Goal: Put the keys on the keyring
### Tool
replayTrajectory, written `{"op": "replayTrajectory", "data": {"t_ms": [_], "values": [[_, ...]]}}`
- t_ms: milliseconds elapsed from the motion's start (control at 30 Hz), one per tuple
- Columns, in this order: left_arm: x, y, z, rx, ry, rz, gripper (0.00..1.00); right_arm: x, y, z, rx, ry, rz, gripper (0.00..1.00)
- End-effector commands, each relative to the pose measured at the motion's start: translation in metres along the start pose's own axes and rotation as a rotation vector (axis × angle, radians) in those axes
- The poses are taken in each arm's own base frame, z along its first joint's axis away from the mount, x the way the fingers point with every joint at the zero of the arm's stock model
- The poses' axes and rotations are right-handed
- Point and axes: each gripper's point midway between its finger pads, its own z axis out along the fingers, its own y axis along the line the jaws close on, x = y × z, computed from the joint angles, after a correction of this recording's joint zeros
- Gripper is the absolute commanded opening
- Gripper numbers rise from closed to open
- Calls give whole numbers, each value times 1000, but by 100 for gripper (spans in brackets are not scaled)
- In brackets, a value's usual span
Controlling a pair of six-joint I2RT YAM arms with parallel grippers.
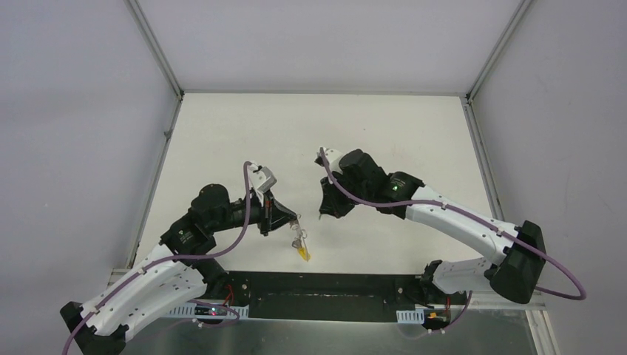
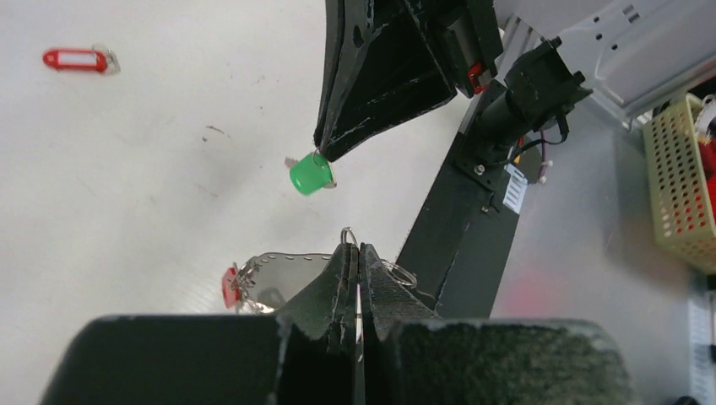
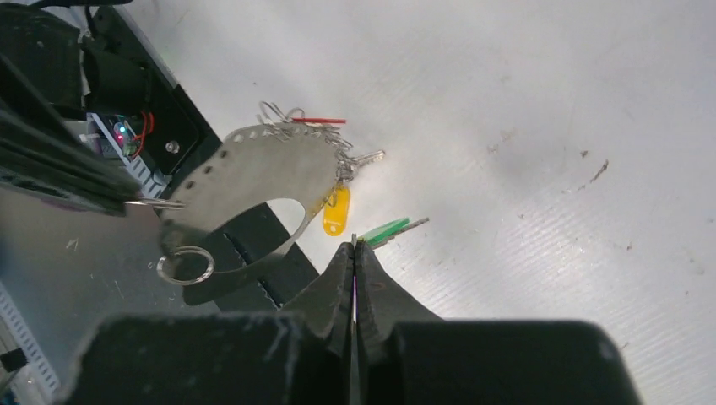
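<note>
At the right jaws' tip hangs a green-tagged key [image 2: 311, 175], label unreadable.

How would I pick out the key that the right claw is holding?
Over the white table, find the right gripper, a black pointed wedge. The green-tagged key hangs from its closed tip, the only green one; a red tag and a yellow tag hang on the keyring in the left gripper.

White table [image 1: 222, 133], lightly scuffed; one red key tag [image 2: 76, 59] lies flat, well apart from the dark scuff mark [image 2: 217, 132].
</note>
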Motion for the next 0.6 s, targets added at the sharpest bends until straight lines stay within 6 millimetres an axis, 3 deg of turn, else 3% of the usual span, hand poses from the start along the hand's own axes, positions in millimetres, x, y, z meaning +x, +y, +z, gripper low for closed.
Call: {"op": "replayTrajectory", "data": {"t_ms": [0,167,300,433,567], "values": [[-12,6,9,-58,-73,-162,0,7,-15,6,-64,-38,151,0],[-1,15,14,-104,-53,-258,0,44,-44,30,-50,63,249,14],[11,18,18,-124,-18,-326,0,60,-53,40,-63,108,280,19],[20,18,22,-122,21,-368,0,46,-52,33,-73,45,260,19],[23,16,23,-109,37,-375,0,15,-39,10,-118,-94,170,22]]}}
